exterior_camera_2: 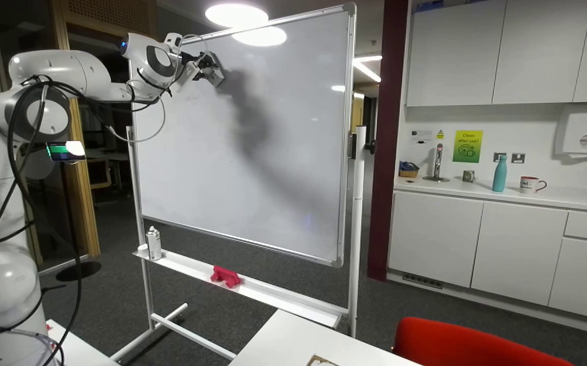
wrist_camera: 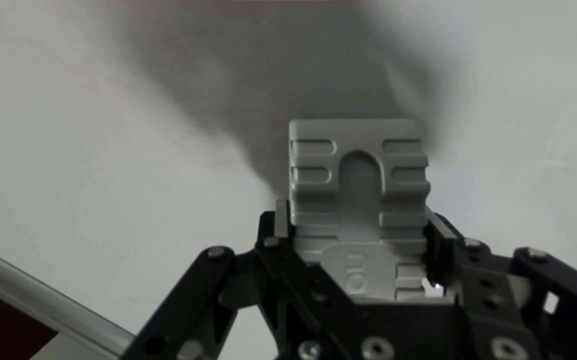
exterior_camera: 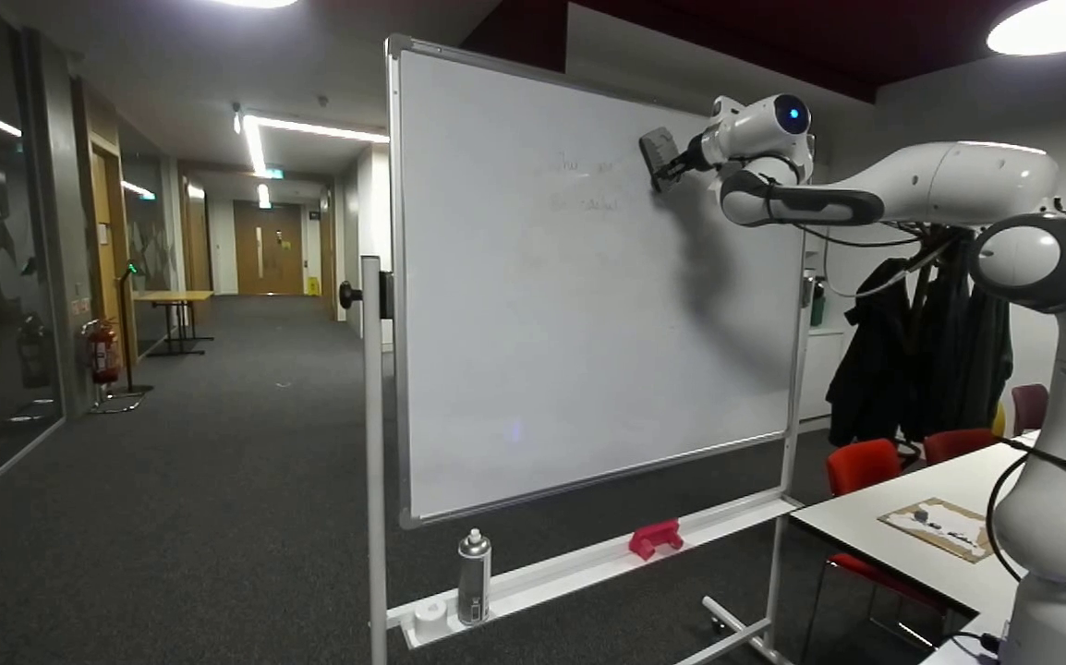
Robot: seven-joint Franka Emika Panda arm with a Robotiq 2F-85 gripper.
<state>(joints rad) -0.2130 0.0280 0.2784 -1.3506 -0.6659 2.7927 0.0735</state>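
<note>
Leftmost in an exterior view, a round black knob (exterior_camera: 349, 295) fixes the side of a large white, silver-edged whiteboard (exterior_camera: 542, 360). Were that knob loose, a hard push could tilt the panel. On the long white metal shelf (exterior_camera: 561, 578) below stand a squat white cylinder (exterior_camera: 430, 617) and, just right of it, a tall silver spray can (exterior_camera: 474, 584), which a jolt to the stand might topple.

Further right, faint grey handwriting (exterior_camera: 598, 203) marks the board's upper part, and a red plastic holder (exterior_camera: 656, 538) sits on the shelf beneath. Right of the writing, high on the board's right half, is the grey ribbed plastic eraser (exterior_camera: 658, 152). The black two-fingered gripper (wrist_camera: 360, 222) is clenched around it, one finger against each side; whether the eraser touches the board I cannot tell. In the wrist view the fingertips grip only its lower half, so pressing its free end unevenly could twist it loose. A silver frame edge (wrist_camera: 43, 303) lies near, at lower left; straying that way could knock a finger.

Farthest right rises the white jointed arm (exterior_camera: 976, 180), beside a white tabletop (exterior_camera: 847, 515).
</note>
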